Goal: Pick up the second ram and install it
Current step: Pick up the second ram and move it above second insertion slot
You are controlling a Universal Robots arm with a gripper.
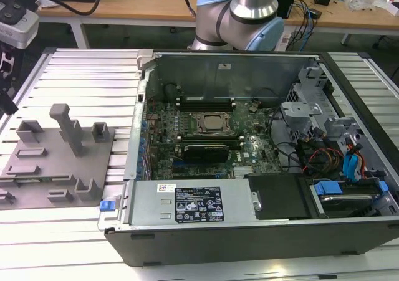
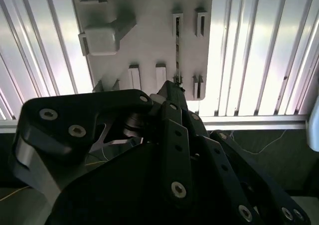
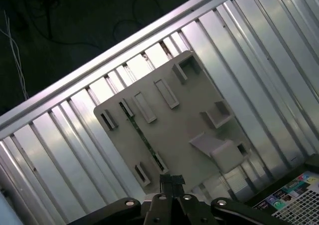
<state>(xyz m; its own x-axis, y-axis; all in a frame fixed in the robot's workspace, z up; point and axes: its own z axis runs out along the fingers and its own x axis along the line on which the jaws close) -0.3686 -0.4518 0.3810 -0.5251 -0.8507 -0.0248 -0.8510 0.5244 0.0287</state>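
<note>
The second ram [image 3: 142, 135] is a thin green stick standing on edge between two small slotted holders on the grey fixture plate [image 3: 189, 115]. In the second wrist view the ram [image 2: 177, 50] appears as a narrow dark line just beyond my fingertips. My gripper [image 3: 172, 179] hovers above the plate, near one end of the stick and clear of it. Its black fingers [image 2: 172, 93] are pressed together with nothing between them. In the exterior view the fixture plate [image 1: 59, 169] lies to the left of the open computer case [image 1: 249, 231].
Inside the case are the motherboard with its CPU socket [image 1: 211, 123], long black memory slots [image 1: 206, 100] and a black block module [image 1: 202, 151]. A tall grey post [image 1: 67, 128] and other holders rise from the fixture plate. The ribbed aluminium table [image 3: 279, 45] ends close to the plate.
</note>
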